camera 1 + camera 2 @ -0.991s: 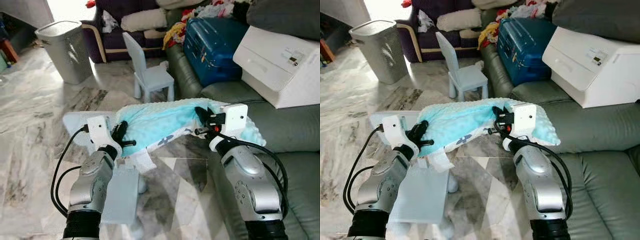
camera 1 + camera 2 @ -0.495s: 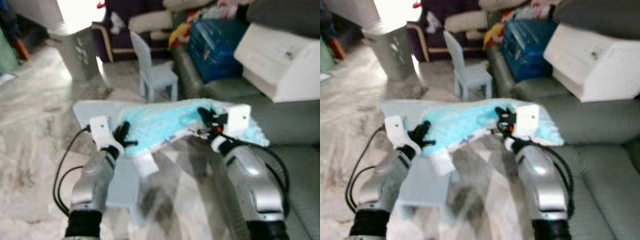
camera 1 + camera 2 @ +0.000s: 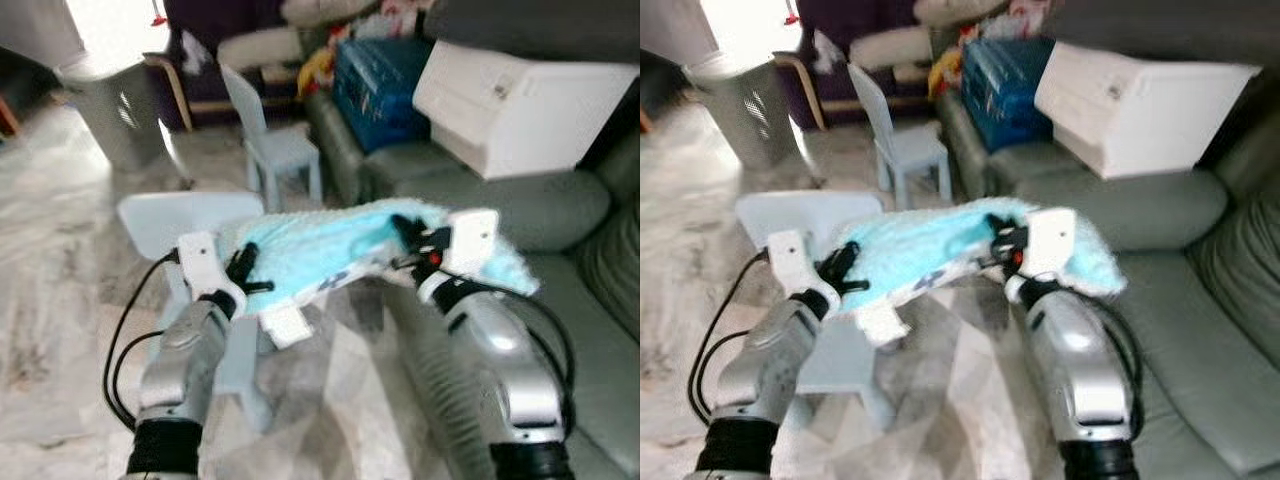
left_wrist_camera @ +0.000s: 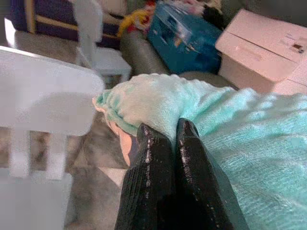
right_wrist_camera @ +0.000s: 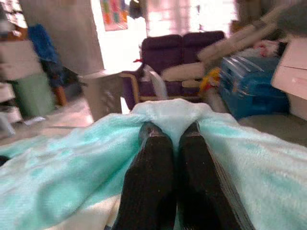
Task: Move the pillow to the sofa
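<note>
A flat, fluffy turquoise pillow hangs in the air between my two arms, with a white tag dangling under its left end. My left gripper is shut on the pillow's left edge, and its black fingers pinch the turquoise fabric. My right gripper is shut on the right part of the pillow, fingers closed over a fold. The grey-green sofa lies to the right, and the pillow's right end hangs over its seat edge.
A white printer-like box and a blue suitcase sit on the sofa further back. Two pale blue child chairs stand on the marble floor, one ahead, one below my left arm. A grey bin stands far left.
The camera has swung to the right, bringing more of the sofa seat into view. Both grippers keep the same hold on the pillow.
</note>
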Motion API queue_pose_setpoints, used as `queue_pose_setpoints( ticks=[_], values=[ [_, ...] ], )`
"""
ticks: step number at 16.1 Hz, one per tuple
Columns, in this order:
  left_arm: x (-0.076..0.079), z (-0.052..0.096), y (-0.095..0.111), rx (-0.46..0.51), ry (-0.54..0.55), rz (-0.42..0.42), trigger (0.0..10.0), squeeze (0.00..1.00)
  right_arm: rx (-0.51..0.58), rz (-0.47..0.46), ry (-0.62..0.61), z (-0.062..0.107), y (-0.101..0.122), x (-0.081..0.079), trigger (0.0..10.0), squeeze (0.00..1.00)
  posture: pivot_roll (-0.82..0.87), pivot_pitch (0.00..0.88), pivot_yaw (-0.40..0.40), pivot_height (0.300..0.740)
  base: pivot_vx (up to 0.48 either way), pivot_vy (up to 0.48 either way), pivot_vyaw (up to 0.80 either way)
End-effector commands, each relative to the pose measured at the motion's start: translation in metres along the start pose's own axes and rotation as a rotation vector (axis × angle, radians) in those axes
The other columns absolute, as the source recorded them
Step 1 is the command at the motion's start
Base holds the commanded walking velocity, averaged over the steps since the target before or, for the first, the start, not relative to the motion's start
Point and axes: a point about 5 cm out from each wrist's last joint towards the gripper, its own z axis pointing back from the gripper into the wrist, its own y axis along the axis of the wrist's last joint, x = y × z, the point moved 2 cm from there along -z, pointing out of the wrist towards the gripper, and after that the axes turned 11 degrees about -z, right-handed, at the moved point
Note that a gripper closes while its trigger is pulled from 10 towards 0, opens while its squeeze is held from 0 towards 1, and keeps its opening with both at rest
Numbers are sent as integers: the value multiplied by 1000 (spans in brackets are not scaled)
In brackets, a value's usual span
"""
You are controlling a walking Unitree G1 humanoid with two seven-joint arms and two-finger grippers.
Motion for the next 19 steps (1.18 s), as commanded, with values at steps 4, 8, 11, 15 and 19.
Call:
queue_pose_setpoints(
  ticks=[4,8,11,15,19],
  values=[
    [1,0,-1,-5,1,-2,10000,0,21,9,4,-1,6,1,10000,0,-195,0,44,740,-263,0,0],
    [1,-1,0,-4,1,-6,10000,0,21,6,1,-1,6,1,10000,0,-194,0,46,740,-197,0,0],
    [-5,-3,3,4,24,-10,10000,0,19,1,1,-1,5,1,10000,0,-193,0,47,740,0,0,0],
    [-10,-6,6,8,36,-16,10000,0,12,-10,-4,-1,4,1,10000,0,-193,0,48,740,0,0,0],
    [-16,-8,9,11,52,-20,10000,0,1,-13,-6,-2,2,1,10000,0,-196,0,51,740,0,0,-748]
  ],
)
